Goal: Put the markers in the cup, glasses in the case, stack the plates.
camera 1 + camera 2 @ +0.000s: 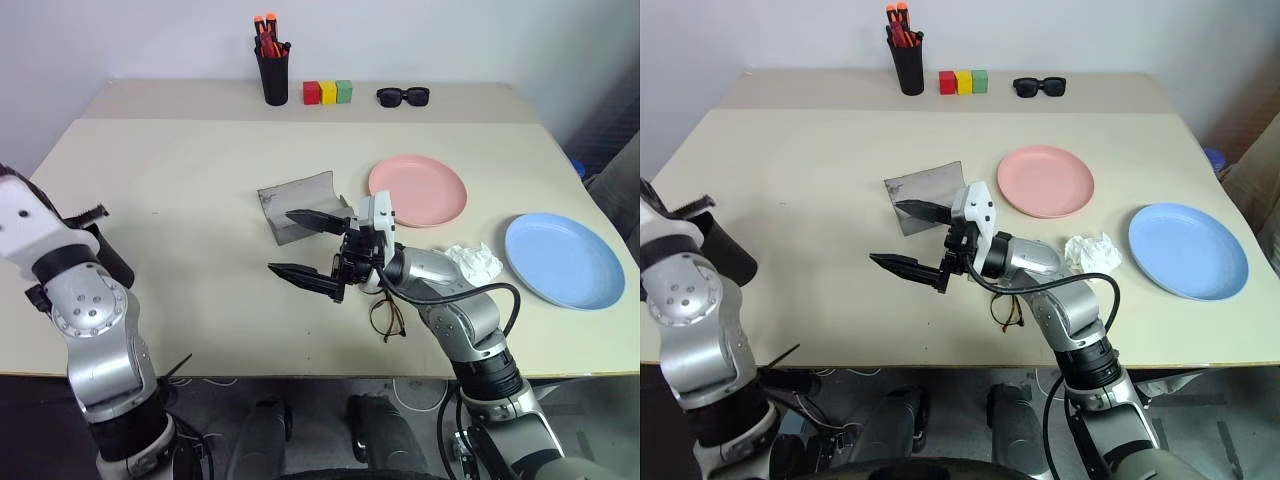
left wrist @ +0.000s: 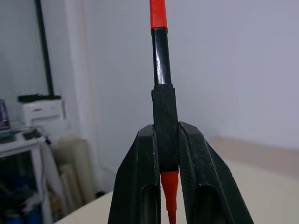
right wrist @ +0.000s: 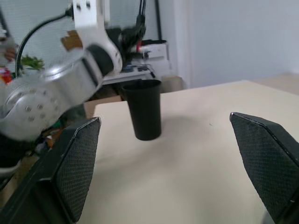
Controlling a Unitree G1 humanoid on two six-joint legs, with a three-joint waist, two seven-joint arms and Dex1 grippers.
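Left gripper (image 2: 169,154) clamped on a red-orange marker (image 2: 161,70) by its black section, the marker sticking up past the fingertips; the arm is raised at the near left edge of the table (image 1: 200,170), beside the black cup (image 3: 145,109), which stands at that same left edge. Right gripper (image 1: 300,245) spread wide with nothing between its fingers, held above the table's middle and pointing toward the robot's left. Just beyond it lies the grey case (image 1: 297,203), open side up. The wire-framed glasses (image 1: 387,316) lie at the near edge of the table, under the right forearm, well apart from the case. A crumpled white tissue (image 1: 474,262) sits to the right of the arm, between the pink plate (image 1: 418,190) and the blue plate (image 1: 563,260); the plates lie apart, not stacked. Along the far edge: a tall black pen holder (image 1: 274,75) with red pens, three coloured blocks (image 1: 328,92) in a row (red, yellow, green), and black sunglasses (image 1: 403,96).
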